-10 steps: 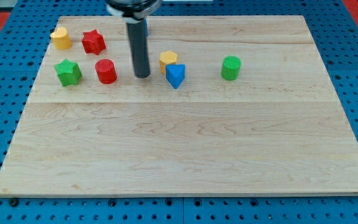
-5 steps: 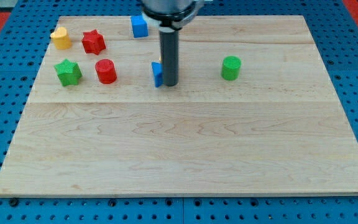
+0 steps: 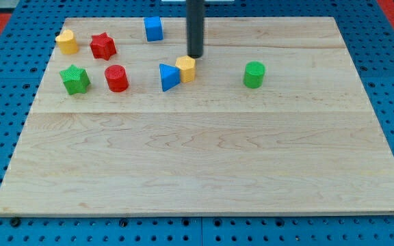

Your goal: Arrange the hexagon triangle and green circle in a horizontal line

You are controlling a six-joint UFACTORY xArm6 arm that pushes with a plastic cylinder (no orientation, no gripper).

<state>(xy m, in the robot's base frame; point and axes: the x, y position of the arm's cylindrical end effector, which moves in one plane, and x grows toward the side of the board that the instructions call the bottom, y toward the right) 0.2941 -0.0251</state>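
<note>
my tip (image 3: 195, 55) just above yellow hexagon (image 3: 186, 68), blue triangle (image 3: 169, 77) touching

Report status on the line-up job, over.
My tip just above the yellow hexagon. Blue triangle touching hexagon's left; green circle apart at right, roughly level. Nothing between.

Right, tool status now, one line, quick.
My tip: a bare rod, no gripper, holding nothing; it sits just above the yellow hexagon toward the view's top, with the blue triangle beside that hexagon.

The triangle (image 3: 169, 76) seemingly touches the hexagon (image 3: 186, 68) at its right, circle (image 3: 254, 74) farther right.
</note>
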